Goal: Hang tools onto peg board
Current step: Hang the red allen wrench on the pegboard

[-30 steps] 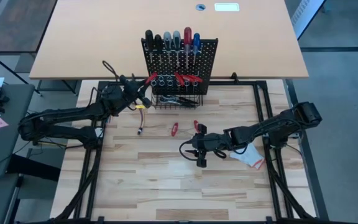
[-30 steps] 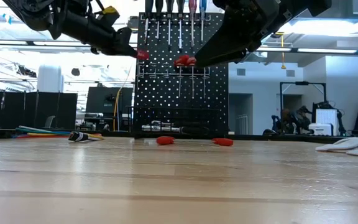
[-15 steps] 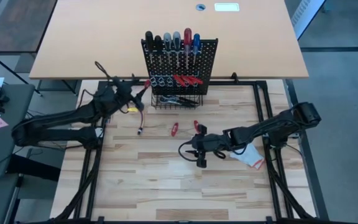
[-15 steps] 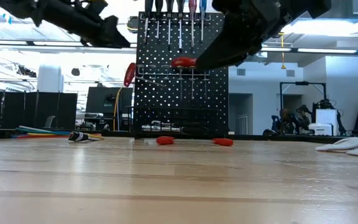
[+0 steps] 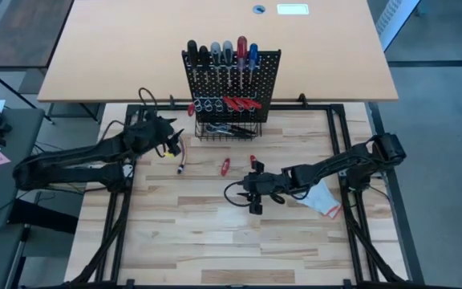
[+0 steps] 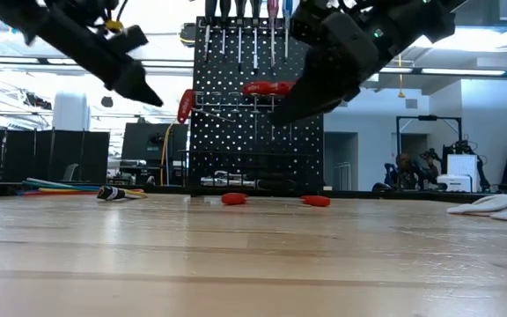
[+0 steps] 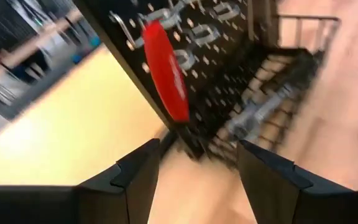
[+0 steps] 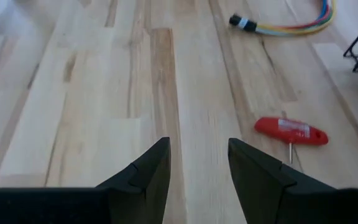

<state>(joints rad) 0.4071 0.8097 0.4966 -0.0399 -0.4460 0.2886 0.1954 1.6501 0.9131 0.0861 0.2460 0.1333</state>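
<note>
The black peg board (image 5: 233, 80) stands at the table's far edge, with several screwdrivers standing in its top row. Red-handled tools (image 5: 243, 102) hang lower on it. One red-handled tool (image 7: 166, 68) hangs tilted from a ring at the board's left end and also shows in the low view (image 6: 185, 106). My left gripper (image 7: 197, 149) (image 5: 172, 143) is open and empty, just left of the board. My right gripper (image 8: 197, 149) is open and empty above the table's middle (image 5: 251, 191). Two red-handled tools (image 5: 224, 166) (image 5: 253, 160) lie flat on the table in front of the board.
A bundle of multicoloured wires (image 5: 182, 152) lies left of the board's wire basket (image 5: 227, 128). A white glove (image 5: 323, 201) lies on the right, under my right arm. One loose red tool (image 8: 291, 132) lies just ahead of my right gripper.
My left gripper has let go of the red-handled tool at the board's left end. It has drawn back toward the table's near-left and gone down. The tool stays hanging from its ring, now tilted. My right gripper has gone down slightly.
</note>
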